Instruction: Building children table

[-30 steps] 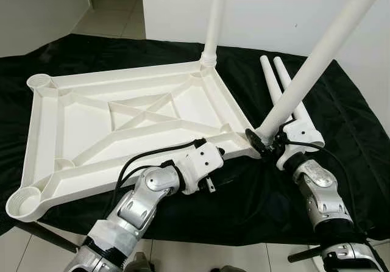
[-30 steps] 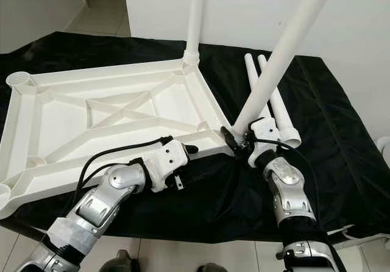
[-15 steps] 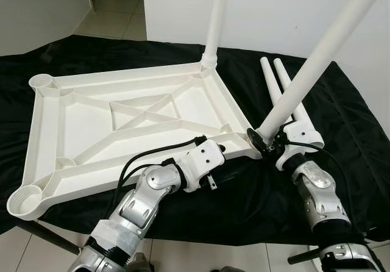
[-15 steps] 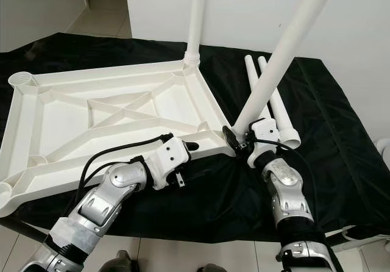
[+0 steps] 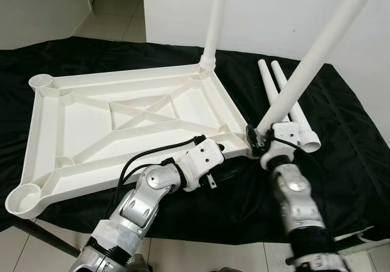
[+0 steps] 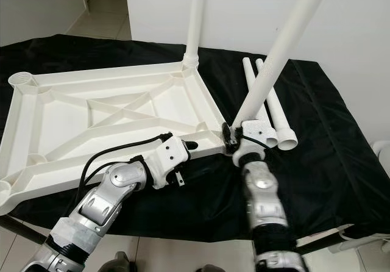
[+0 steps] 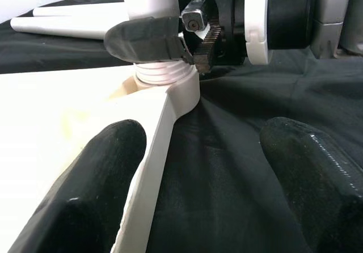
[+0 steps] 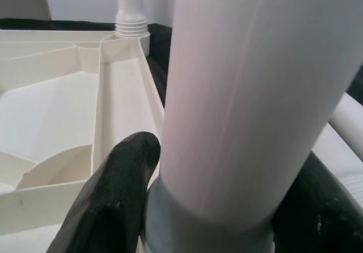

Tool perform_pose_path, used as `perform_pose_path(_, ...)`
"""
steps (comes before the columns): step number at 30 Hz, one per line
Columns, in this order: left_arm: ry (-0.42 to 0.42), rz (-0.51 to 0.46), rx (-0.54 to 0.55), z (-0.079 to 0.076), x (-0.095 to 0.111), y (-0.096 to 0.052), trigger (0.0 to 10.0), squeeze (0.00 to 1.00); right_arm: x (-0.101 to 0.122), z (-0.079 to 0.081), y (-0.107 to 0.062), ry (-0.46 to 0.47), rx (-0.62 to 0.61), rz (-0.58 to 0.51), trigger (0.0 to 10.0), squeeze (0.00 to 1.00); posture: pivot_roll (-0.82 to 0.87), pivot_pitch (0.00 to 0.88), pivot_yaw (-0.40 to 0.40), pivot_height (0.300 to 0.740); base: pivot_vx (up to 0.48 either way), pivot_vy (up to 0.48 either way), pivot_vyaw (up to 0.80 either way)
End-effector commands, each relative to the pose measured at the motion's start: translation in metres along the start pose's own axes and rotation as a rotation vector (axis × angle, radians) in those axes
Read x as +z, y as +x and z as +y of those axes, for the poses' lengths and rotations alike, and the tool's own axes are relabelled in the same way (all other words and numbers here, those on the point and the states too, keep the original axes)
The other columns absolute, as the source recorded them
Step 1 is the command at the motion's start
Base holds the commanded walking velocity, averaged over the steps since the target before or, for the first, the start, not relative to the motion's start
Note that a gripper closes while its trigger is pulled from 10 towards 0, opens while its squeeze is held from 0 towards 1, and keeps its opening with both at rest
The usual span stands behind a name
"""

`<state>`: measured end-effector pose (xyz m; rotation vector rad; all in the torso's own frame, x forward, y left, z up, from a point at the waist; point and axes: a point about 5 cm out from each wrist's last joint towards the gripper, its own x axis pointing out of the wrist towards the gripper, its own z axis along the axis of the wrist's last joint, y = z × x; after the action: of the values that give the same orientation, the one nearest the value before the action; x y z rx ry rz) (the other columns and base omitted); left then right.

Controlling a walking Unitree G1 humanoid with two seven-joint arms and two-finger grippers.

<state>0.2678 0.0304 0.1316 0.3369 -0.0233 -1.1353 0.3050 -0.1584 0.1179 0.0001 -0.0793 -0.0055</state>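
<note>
1. White plastic children's tabletop (image 5: 122,132), lying upside down with ribbed underside facing up, on a bench covered by black cloth (image 5: 341,162).
2. One white plastic leg (image 5: 213,22) standing upright in the far right corner socket of the tabletop.
3. Second white plastic leg (image 5: 304,64), tilted away to the right, with threaded lower end sitting at the near right corner socket (image 7: 167,80).
4. Right pincer (image 5: 259,139) closed around the base of this tilted leg, just above the socket; black fingers (image 8: 113,196) pressing on both sides of the tube.
5. Left pincer (image 7: 198,179) spread wide at the near edge of the tabletop, close to the same corner; one finger (image 7: 96,190) over the white rim, the other over the black cloth, nothing gripped between them.
6. Two spare white legs (image 5: 286,101) lying side by side on the cloth, to the right of the tabletop, behind the right pincer.
7. Open round sockets at the two left corners (image 5: 24,199) of the tabletop.
</note>
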Motion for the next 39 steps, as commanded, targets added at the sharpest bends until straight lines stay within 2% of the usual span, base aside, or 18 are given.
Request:
perform_pose_path(1, 0.009, 0.006, 0.110, 0.007, -0.001, 0.000, 10.0, 0.00, -0.008, -0.001, -0.003, 0.037, -0.102, 0.055, 10.0, 0.00, 0.04, 0.020, -0.063, 0.740, 0.000, 0.000, 0.00)
perform_pose_path(3, 0.008, -0.001, 0.122, 0.009, 0.001, -0.001, 10.0, 0.00, -0.007, 0.007, -0.006, 0.061, -0.219, 0.069, 10.0, 0.00, 0.04, 0.023, -0.065, 0.740, 0.000, 0.000, 0.00)
perform_pose_path(6, 0.008, -0.013, 0.138, 0.012, 0.004, -0.002, 10.0, 0.00, -0.006, 0.015, -0.011, 0.079, -0.286, 0.071, 10.0, 0.00, 0.05, 0.024, -0.068, 0.740, 0.000, 0.000, 0.00)
perform_pose_path(11, 0.007, -0.030, 0.162, 0.019, 0.008, -0.004, 10.0, 0.00, -0.006, 0.022, -0.015, 0.094, -0.287, 0.079, 10.0, 0.00, 0.04, 0.025, -0.063, 0.740, 0.000, 0.000, 0.00)
perform_pose_path(17, 0.019, -0.029, 0.170, 0.023, 0.009, -0.004, 10.0, 0.00, -0.006, 0.019, -0.017, 0.068, -0.303, 0.086, 10.0, 0.00, 0.04, 0.026, -0.065, 0.740, 0.000, 0.000, 0.00)
perform_pose_path(19, 0.019, -0.031, 0.173, 0.024, 0.009, -0.004, 10.0, 0.00, 0.001, 0.017, -0.017, 0.073, -0.283, 0.022, 10.0, 0.00, 0.04, 0.025, -0.063, 0.740, 0.000, 0.000, 0.00)
perform_pose_path(22, 0.019, -0.031, 0.174, 0.024, 0.009, -0.004, 10.0, 0.00, 0.005, 0.016, -0.017, 0.072, -0.281, -0.004, 10.0, 0.00, 0.04, 0.025, -0.063, 0.740, 0.000, 0.000, 0.00)
perform_pose_path(23, 0.017, -0.035, 0.170, 0.023, 0.009, -0.003, 10.0, 0.00, 0.009, 0.014, -0.017, 0.073, -0.260, -0.036, 10.0, 1.00, 0.04, 0.024, -0.063, 0.740, 0.000, 0.000, 0.00)
perform_pose_path(26, 0.016, -0.039, 0.162, 0.021, 0.010, -0.003, 10.0, 0.00, 0.013, 0.008, -0.017, 0.084, -0.188, -0.064, 10.0, 1.00, 0.04, 0.019, -0.062, 0.740, 0.000, 0.000, 0.00)
perform_pose_path(33, 0.012, -0.043, 0.154, 0.018, 0.010, -0.001, 10.0, 0.00, 0.015, -0.007, -0.017, 0.061, -0.134, -0.098, 10.0, 1.00, 0.04, 0.010, -0.069, 0.740, 0.000, 0.000, 0.00)
perform_pose_path(37, 0.016, -0.047, 0.147, 0.015, 0.011, -0.001, 10.0, 0.00, 0.011, -0.007, -0.017, 0.038, -0.051, -0.084, 10.0, 1.00, 0.04, 0.010, -0.069, 0.740, 0.000, 0.000, 0.00)
perform_pose_path(38, 0.016, -0.048, 0.146, 0.015, 0.012, 0.000, 10.0, 0.00, 0.008, -0.008, -0.017, 0.021, 0.017, -0.066, 10.0, 0.00, 0.05, 0.000, -0.067, 0.740, 0.000, 0.000, 0.00)
perform_pose_path(39, 0.016, -0.048, 0.146, 0.015, 0.012, 0.000, 10.0, 0.00, 0.008, -0.008, -0.017, 0.021, 0.017, -0.066, 10.0, 0.00, 0.05, 0.000, -0.067, 0.740, 0.000, 0.000, 0.00)
